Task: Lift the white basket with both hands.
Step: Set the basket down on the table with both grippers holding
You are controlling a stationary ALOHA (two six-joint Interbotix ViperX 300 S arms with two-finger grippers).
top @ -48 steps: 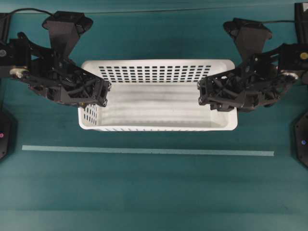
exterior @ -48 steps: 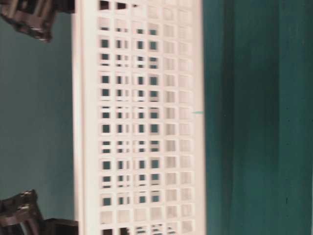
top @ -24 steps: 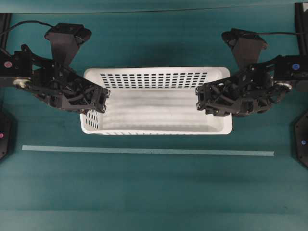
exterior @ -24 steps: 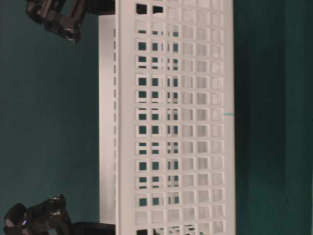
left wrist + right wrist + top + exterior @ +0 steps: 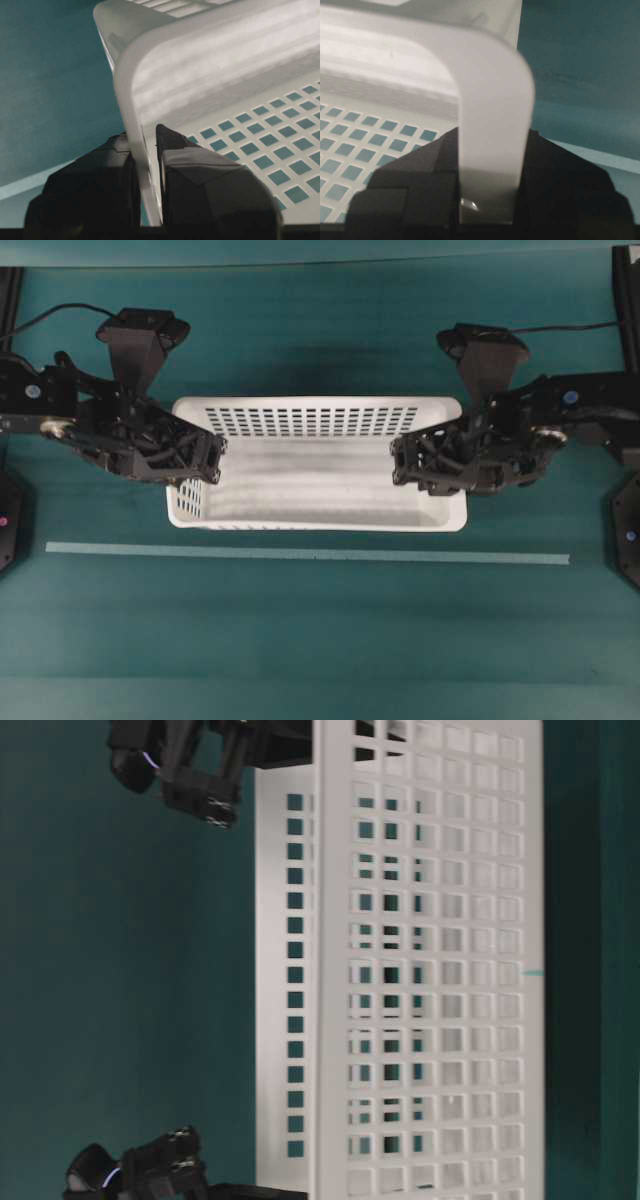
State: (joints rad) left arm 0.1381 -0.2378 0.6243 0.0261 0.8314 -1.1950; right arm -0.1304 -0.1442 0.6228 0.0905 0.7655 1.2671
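Left gripper: black, skeletal; clamped across the left end wall of the white basket. In the left wrist view one finger sits inside the wall and the other outside, with the rim pinched between them.

Right gripper: black, same build; clamped across the right end wall. In the right wrist view the rounded white rim runs down between the two dark jaws, which press it from either side.

White basket: large, rectangular, plastic; long walls perforated with rows of small rectangular holes, floor solid. Held level between the two grippers, over the middle of the teal table, long sides parallel to the table's front edge. The table-level view shows its near perforated wall filling the frame, gripper parts at both ends; whether the base touches the table cannot be told.

Pale tape strip: straight line on the table, just in front of the basket, running parallel to its near wall.
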